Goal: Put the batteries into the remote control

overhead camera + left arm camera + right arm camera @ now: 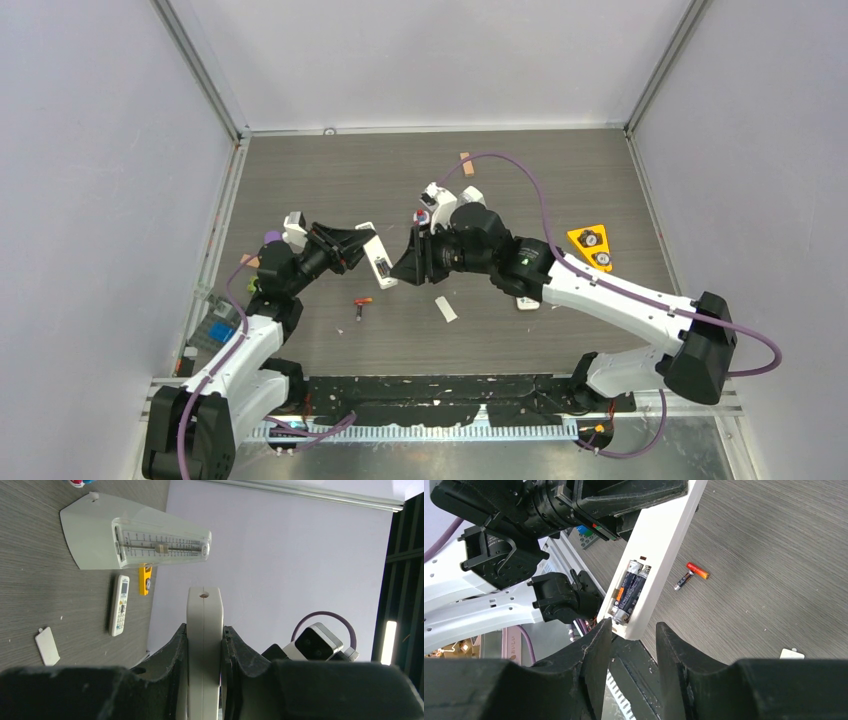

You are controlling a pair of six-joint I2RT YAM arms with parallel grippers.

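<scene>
You are clamping the long white remote control [663, 540] in your left gripper [205, 632], two dark orange-banded batteries [629, 587] lying in its compartment [642, 560], right gripper [630, 647] partly open.

The left arm [243, 347] and right arm [620, 300] share white link shells with black joint housings and small dark screw holes. A purple cable [497, 156] trails along each, arching free over the right one. Their fingers [589, 672] are thick, matte black wedges.
</scene>
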